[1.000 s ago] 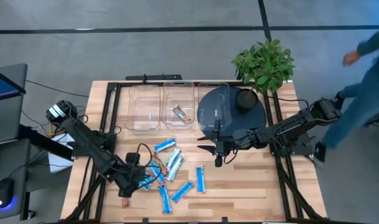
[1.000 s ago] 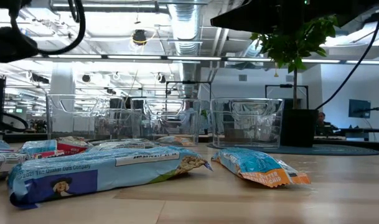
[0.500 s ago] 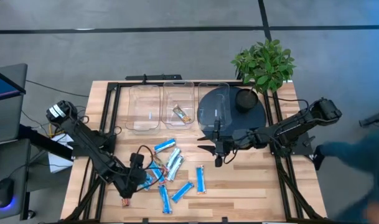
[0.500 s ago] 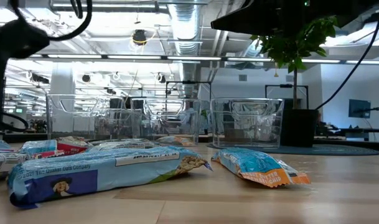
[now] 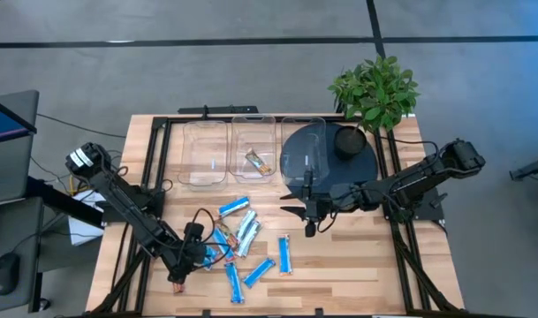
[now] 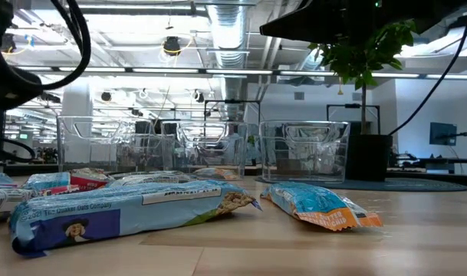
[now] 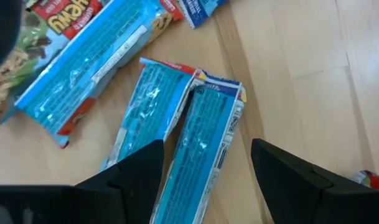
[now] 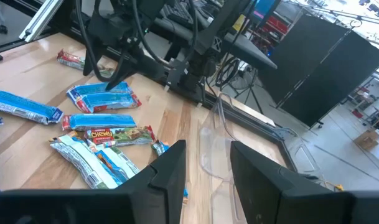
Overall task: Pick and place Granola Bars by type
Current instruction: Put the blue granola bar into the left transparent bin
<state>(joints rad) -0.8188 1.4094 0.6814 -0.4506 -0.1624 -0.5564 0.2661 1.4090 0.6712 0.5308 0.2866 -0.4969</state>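
Fingers of the left gripper [image 7: 205, 165] stand spread, straddling one bright blue wrapped granola bar [image 7: 201, 146] on the light wooden table [image 5: 357, 265], positioned for a pick. Its twin [image 7: 149, 112] lies touching alongside (a double pick is a risk). Remaining bars [image 5: 242, 231] are scattered just beside; one brown bar [image 5: 259, 162] already occupies the middle clear rectangular plastic bin [image 5: 253, 148]. Farther right, the right gripper [image 8: 206, 163] waits above the table, part-open and empty.
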